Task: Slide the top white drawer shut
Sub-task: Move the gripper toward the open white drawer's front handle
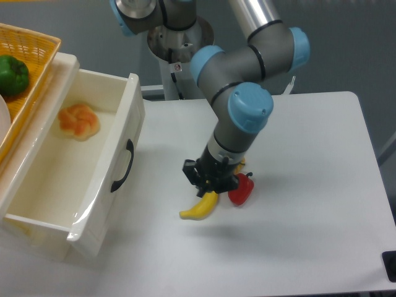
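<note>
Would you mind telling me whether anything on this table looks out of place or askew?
The top white drawer is pulled far out, with an orange pastry-like item inside. Nothing looks spilled or damaged. The gripper hovers over the banana, beside a red pepper.

Bare surface (167,154) lies between the drawer (105,185) front and the hand (209,179). Banana (199,208) and red pepper (241,190) crowd just under and beside the hand. Right of the pepper, surface is open.
</note>
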{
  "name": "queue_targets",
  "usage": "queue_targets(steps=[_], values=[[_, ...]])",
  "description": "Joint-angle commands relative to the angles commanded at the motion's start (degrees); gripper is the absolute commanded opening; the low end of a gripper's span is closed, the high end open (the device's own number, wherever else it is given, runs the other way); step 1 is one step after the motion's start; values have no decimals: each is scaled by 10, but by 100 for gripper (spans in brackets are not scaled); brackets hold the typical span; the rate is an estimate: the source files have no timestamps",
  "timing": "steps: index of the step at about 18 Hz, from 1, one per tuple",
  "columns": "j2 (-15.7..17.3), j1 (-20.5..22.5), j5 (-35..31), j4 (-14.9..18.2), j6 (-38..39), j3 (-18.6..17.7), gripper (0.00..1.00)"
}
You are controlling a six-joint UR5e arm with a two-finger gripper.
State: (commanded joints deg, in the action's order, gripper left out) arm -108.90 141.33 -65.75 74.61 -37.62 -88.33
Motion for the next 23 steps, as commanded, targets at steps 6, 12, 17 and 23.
queue_targets(steps=[6,12,17,23], values=[[11,-18,37,48,-2,-1,14],[10,-30,67,51,0,0,14],[10,-36,67,63,-1,-2,14],[7,-53,68,84,-4,-3,14]])
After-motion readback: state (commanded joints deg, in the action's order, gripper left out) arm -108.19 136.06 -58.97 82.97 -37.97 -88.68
